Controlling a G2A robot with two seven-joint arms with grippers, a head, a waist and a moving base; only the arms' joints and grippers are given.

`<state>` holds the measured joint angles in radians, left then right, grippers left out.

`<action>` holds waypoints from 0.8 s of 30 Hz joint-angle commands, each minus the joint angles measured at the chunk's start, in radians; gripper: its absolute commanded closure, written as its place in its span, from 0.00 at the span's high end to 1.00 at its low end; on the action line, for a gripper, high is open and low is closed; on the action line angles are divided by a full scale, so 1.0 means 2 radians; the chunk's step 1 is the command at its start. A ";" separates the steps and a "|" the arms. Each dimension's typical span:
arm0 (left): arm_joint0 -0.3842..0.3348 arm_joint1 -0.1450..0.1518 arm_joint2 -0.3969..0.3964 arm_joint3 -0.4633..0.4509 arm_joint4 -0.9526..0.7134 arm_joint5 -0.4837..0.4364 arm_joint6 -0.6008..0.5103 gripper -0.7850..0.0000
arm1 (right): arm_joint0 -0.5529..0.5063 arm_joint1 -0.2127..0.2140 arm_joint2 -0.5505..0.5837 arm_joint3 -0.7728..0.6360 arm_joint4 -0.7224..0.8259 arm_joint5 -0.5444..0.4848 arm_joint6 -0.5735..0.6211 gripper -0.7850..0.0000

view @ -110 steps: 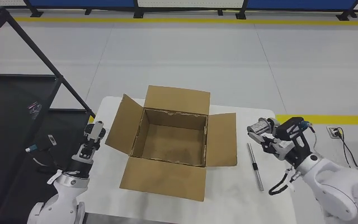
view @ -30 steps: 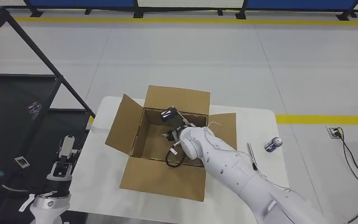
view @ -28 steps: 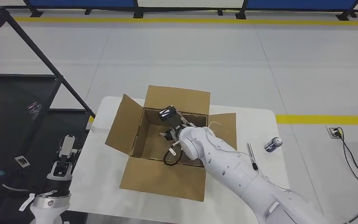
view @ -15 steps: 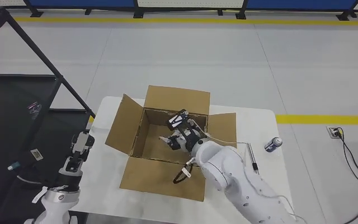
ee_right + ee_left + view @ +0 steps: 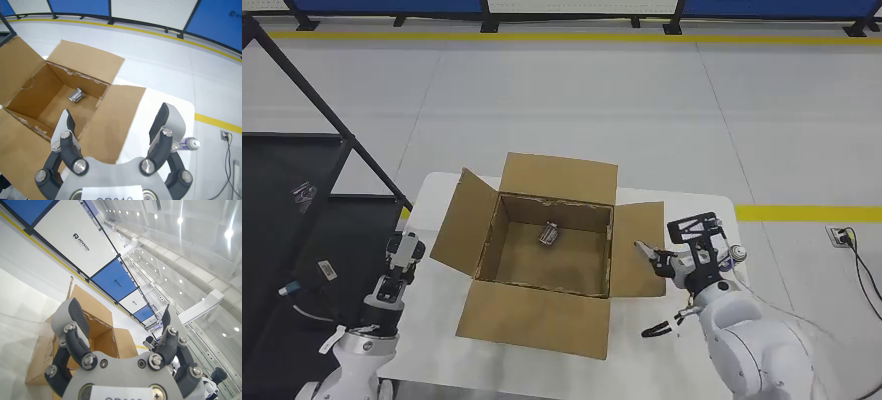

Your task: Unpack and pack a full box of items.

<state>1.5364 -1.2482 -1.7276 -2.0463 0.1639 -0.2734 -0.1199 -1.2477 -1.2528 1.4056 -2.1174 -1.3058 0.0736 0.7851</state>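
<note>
White tbl (image 5: 438, 302): brown cardbd box (image 5: 538, 322), flaps open, silver can (image 5: 548, 234) inside.

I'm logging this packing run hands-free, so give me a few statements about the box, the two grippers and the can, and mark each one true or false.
1. The cardboard box stands with its flaps open. True.
2. The box has nothing in it. False: a small silver item lies on its floor near the far wall.
3. The right gripper is shut on the can. False: it is open and empty, and the can is on the table.
4. The left gripper is open and holds nothing. True.
</note>
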 commanded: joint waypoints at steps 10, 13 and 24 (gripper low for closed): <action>-0.020 0.000 0.017 0.012 0.002 0.006 -0.007 1.00 | -0.095 0.010 0.114 0.025 0.049 -0.041 0.025 1.00; -0.024 0.000 0.021 0.015 0.005 0.007 -0.011 1.00 | -0.095 0.010 0.114 0.025 0.049 -0.041 0.025 1.00; -0.031 0.000 0.028 0.015 0.011 0.012 -0.019 1.00 | -0.096 0.010 0.113 0.026 0.049 -0.041 0.023 1.00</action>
<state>1.4749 -1.2477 -1.6709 -2.0158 0.1855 -0.2492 -0.1580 -1.4374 -1.2333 1.6333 -2.0665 -1.2071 -0.0076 0.8344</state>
